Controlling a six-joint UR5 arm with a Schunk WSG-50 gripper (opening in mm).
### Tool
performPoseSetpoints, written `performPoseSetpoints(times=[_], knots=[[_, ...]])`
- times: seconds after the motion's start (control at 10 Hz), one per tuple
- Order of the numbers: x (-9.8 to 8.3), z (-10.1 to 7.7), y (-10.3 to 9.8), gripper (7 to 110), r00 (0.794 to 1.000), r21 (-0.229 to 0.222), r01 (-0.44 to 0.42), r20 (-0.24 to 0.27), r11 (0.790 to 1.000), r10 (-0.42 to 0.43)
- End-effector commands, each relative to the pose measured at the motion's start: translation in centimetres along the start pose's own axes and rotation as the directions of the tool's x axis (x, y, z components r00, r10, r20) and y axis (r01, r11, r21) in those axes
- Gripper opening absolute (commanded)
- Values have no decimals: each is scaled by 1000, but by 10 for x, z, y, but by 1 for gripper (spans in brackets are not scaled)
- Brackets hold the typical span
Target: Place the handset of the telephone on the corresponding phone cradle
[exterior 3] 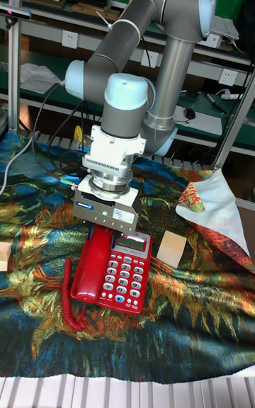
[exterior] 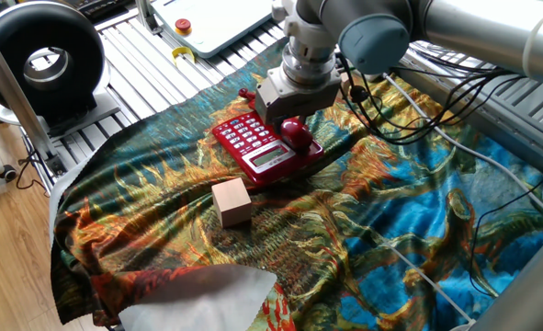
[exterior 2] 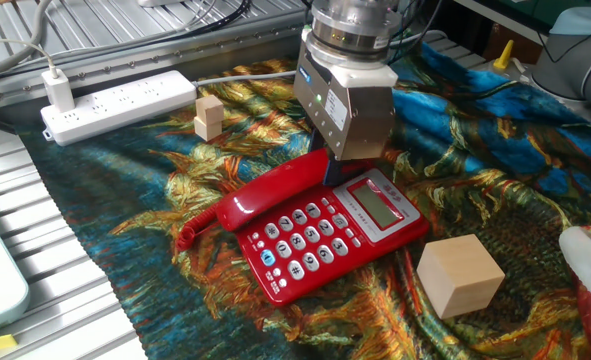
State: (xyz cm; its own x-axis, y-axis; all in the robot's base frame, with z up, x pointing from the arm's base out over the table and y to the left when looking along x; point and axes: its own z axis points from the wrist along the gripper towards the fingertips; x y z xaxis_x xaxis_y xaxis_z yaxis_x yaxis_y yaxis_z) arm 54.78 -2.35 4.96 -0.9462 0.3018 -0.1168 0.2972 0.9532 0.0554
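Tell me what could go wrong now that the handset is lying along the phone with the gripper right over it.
The gripper sits close over the handset, so pulling away could drag it off the phone cradle. The coiled cord might tug it loose. The telephone rests on wrinkled cloth and could shift.

two oblique side views, one frontal, all sharing telephone [exterior 2: 320, 235]
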Motion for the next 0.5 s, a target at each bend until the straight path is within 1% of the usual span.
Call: performPoseSetpoints(times=[0.0,0.1,0.2,0.4], knots=[[1,-1,-2,22,1000,-1,-18,-5,1000,18],[1,-1,-2,22,1000,-1,-12,-6,1000,12],[1,-1,-1,44,1000,-3,5,-6,1000,-5],[-1,-2,1,44,999,-9,37,3,999,-37]])
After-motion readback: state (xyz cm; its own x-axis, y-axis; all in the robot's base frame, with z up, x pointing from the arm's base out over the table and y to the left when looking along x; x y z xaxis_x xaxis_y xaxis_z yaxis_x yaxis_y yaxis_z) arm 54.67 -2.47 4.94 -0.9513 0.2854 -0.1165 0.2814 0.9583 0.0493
